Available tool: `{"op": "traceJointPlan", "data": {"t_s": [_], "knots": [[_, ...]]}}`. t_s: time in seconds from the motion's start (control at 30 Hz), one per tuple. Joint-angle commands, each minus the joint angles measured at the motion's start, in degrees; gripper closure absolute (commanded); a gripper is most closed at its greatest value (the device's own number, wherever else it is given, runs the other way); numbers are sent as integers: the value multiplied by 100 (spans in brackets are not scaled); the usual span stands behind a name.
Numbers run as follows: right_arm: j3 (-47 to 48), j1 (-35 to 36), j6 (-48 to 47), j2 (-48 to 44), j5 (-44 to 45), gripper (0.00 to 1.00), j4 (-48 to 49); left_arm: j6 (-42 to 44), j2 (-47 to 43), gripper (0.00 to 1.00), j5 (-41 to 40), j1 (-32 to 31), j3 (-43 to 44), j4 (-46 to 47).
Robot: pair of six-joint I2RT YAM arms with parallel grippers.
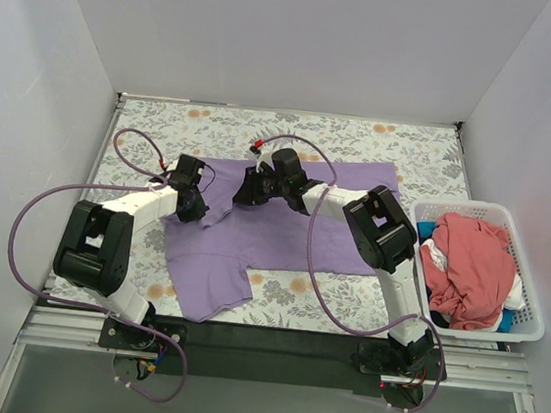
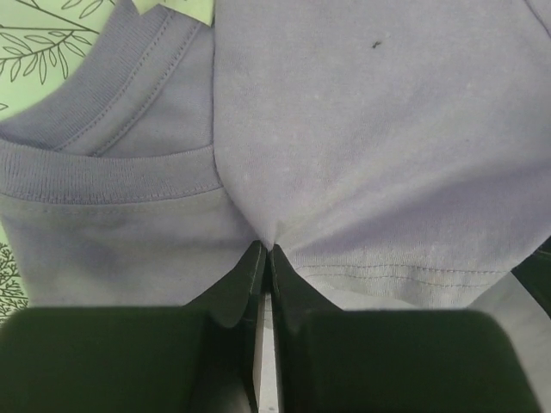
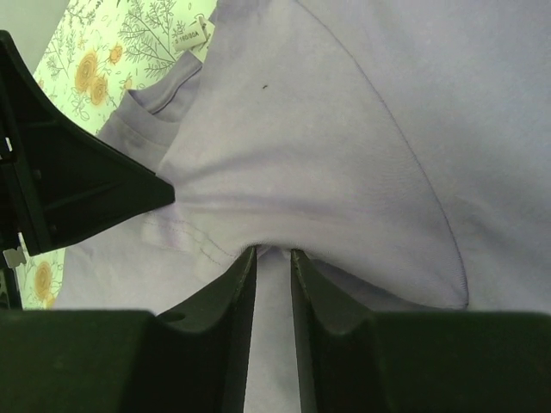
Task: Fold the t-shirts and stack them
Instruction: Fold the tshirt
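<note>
The lavender t-shirt (image 1: 293,228) lies spread on the floral table, one sleeve hanging toward the near edge. My left gripper (image 1: 200,204) is at the shirt's left side near the collar. In the left wrist view it (image 2: 265,249) is shut on a pinch of lavender cloth beside the ribbed collar (image 2: 103,172). My right gripper (image 1: 245,192) is close by, just right of it. In the right wrist view it (image 3: 273,252) is slightly open around a thicker fold of the same shirt (image 3: 344,155). The coral-pink t-shirt (image 1: 472,262) lies crumpled in the basket.
A white slatted basket (image 1: 532,303) stands at the table's right edge, holding bits of white cloth (image 1: 432,251) and blue cloth (image 1: 505,322). White walls enclose the table on three sides. The left gripper's black body (image 3: 77,185) shows in the right wrist view.
</note>
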Motion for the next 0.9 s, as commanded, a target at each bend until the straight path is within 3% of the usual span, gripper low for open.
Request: {"op": "traceJointPlan", "data": {"t_s": [0.0,0.87], "knots": [[230,47,38,51,138,71,255,92,-61,100,-92,-6,175,63],[55,320,-279,210,1429,58,255,329,45,100,-66,-6,316,89]]}}
